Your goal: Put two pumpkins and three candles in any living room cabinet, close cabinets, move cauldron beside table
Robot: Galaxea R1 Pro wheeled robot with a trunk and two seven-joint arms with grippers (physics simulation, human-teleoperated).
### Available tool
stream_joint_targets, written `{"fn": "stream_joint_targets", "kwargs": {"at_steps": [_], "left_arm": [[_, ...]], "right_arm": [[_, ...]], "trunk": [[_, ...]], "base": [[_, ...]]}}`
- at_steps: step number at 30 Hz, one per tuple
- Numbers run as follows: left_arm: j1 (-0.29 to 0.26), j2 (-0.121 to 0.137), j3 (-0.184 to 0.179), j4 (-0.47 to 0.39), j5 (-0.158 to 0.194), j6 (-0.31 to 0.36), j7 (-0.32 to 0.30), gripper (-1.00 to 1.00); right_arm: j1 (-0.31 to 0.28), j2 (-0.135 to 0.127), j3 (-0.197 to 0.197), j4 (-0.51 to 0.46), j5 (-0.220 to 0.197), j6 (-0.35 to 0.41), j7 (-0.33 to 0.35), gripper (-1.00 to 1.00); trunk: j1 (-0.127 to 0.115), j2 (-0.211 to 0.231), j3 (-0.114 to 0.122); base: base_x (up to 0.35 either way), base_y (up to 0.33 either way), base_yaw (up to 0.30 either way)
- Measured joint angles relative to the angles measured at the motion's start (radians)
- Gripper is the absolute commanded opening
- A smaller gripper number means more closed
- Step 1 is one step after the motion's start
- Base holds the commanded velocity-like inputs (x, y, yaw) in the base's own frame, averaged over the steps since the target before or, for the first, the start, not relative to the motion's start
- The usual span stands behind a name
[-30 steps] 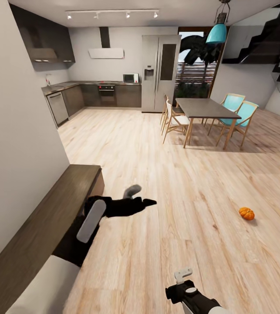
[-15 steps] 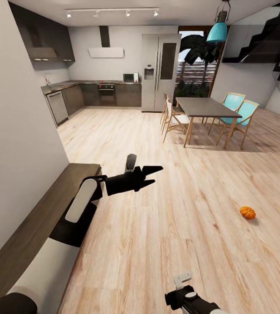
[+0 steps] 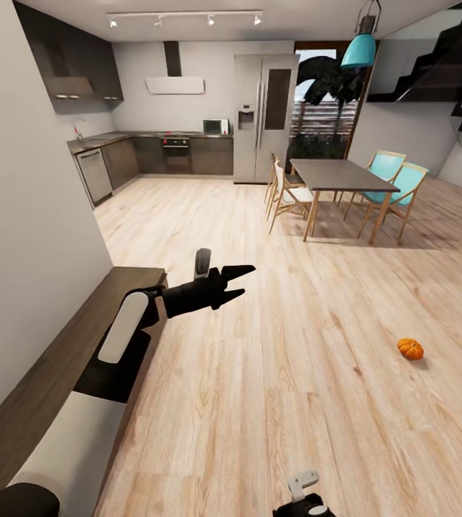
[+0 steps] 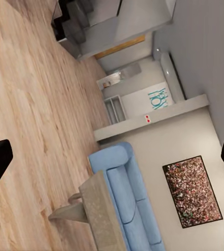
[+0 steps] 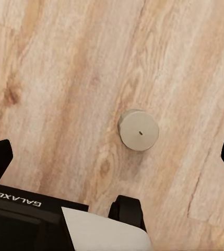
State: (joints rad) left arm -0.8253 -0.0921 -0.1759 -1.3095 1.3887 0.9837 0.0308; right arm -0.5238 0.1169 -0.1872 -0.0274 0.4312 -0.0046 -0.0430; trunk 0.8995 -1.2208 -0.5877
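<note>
The left gripper (image 3: 236, 281) has swung up from low beside the cabinet (image 3: 58, 359) to hang level over the floor (image 3: 295, 402), black fingers spread apart and empty. I read that as the arm pulling clear, with gathering still ahead. 1 pumpkin (image 3: 409, 348) lies well out from the cabinet, small, round, ribbed and orange on pale, knotty planks. The cabinet is long, low, dark-grained wood with a flat matte top. In the right wrist view, the right gripper (image 5: 112, 157) stands wide open above a short, pale, smooth candle (image 5: 138, 130) with a dot-like wick, resting on the floor.
</note>
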Motion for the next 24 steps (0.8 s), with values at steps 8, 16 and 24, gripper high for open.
{"fn": "stream_joint_targets", "kwargs": {"at_steps": [8,16,24], "left_arm": [[0.000,0.000,0.001,0.000,0.001,0.001,0.000,1.00],[0.000,0.001,0.001,-0.001,0.025,0.002,0.001,1.00],[0.000,0.002,0.001,-0.001,0.042,0.003,0.001,1.00]], "right_arm": [[0.002,0.000,0.000,-0.002,-0.002,0.000,0.000,1.00],[0.002,0.000,0.000,-0.003,-0.003,-0.001,0.000,1.00],[0.001,-0.001,-0.001,-0.003,-0.003,-0.001,0.000,1.00]], "trunk": [[0.031,-0.056,-0.025],[0.061,-0.112,-0.050],[0.092,-0.168,-0.075]], "base": [[0.000,0.000,0.000],[0.000,0.000,0.000],[0.000,0.000,0.000]]}}
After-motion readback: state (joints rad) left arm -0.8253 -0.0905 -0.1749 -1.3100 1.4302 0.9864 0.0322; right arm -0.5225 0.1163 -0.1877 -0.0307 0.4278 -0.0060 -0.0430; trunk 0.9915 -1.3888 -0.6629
